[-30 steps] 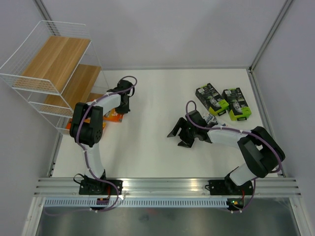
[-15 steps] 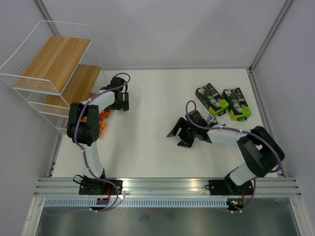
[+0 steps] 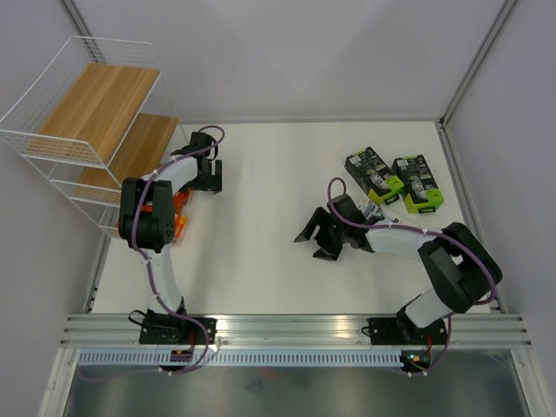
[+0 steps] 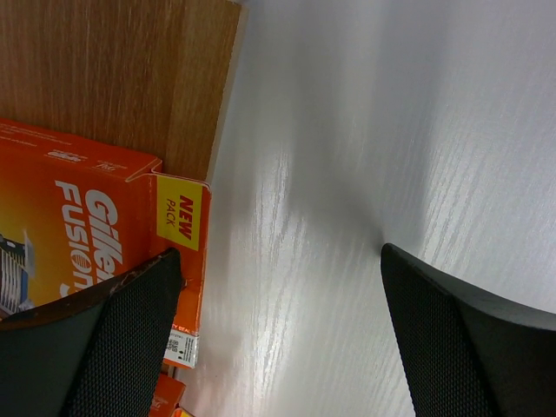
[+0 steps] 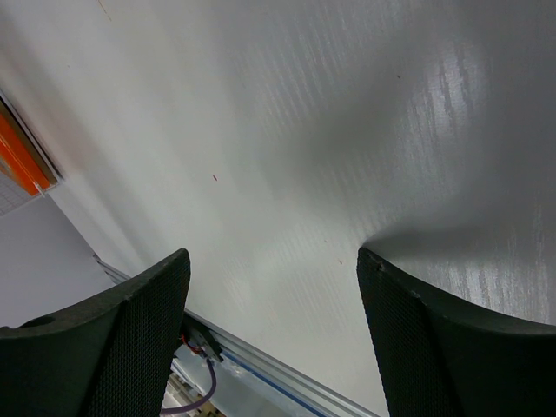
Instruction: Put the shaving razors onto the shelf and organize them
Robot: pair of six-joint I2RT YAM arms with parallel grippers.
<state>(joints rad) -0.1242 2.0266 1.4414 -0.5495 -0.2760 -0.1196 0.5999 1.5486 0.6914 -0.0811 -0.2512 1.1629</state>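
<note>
Hovering wide open and empty with the left gripper just right of an orange razor pack, laid flat on the shelf's lowest board, seemingly for tidy rows.

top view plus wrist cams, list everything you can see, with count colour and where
shelf: one, white wire with wood boards, far left
orange pack: one clear, edge of a second by it, lowest board
black-green packs: two, side by side, far right of table
pale item: one, by the right arm, too hidden to name
table: one, white
left gripper: black, open, by the lowest board
right gripper: black, open, mid table
</note>
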